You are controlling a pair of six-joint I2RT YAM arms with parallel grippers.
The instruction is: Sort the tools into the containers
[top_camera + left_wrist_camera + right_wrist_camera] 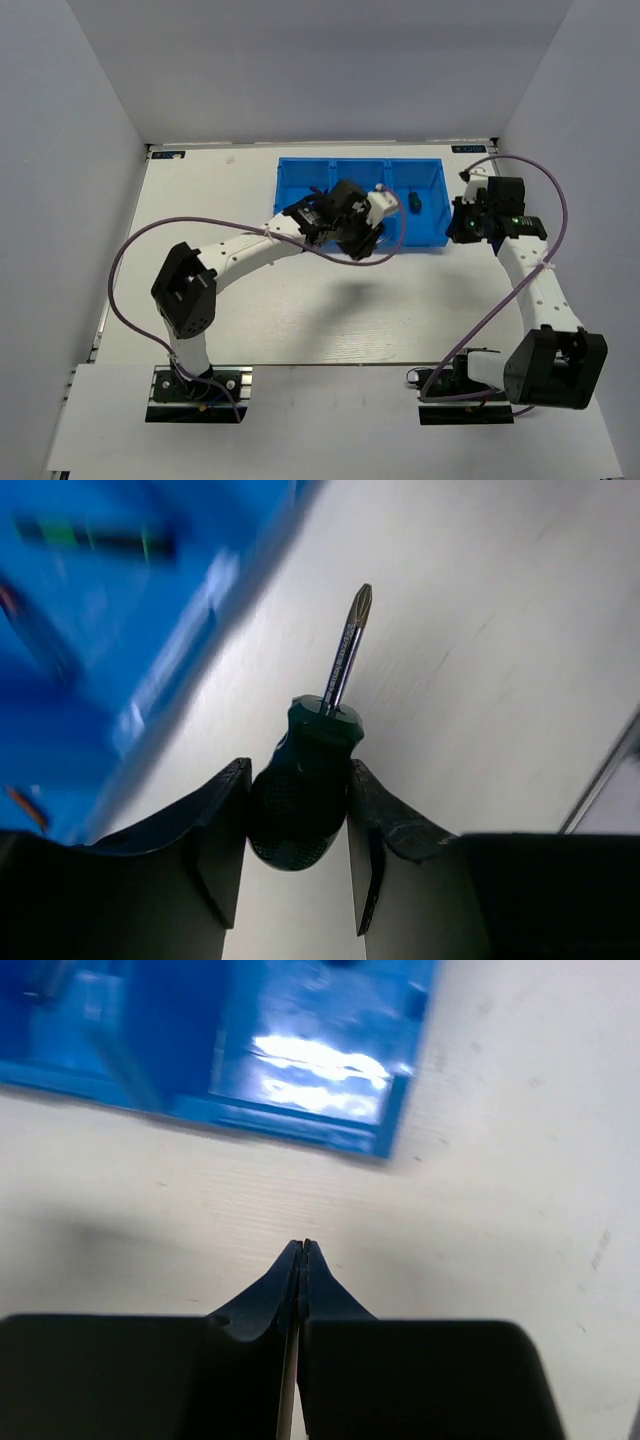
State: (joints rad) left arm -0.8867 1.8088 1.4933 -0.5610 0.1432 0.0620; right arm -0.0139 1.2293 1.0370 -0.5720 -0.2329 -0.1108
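Note:
My left gripper [298, 768] is shut on the handle of a stubby green-handled screwdriver [305, 780], whose shaft points away over the bare table. In the top view this gripper [360, 238] is at the front edge of the blue tray [300, 172], near its middle compartment. The tray [120, 650] shows blurred at the upper left of the left wrist view, with a green-and-dark tool [90, 535] inside. A dark tool [415, 202] lies in the right compartment. My right gripper [303, 1252] is shut and empty above the table, just right of the tray [300, 1070]; it also shows in the top view [462, 222].
White table [300, 310] with grey walls on three sides. Purple cables loop from both arms over the table, one [350, 255] hanging under the left wrist. The table's front edge [330, 366] lies just ahead of the arm bases.

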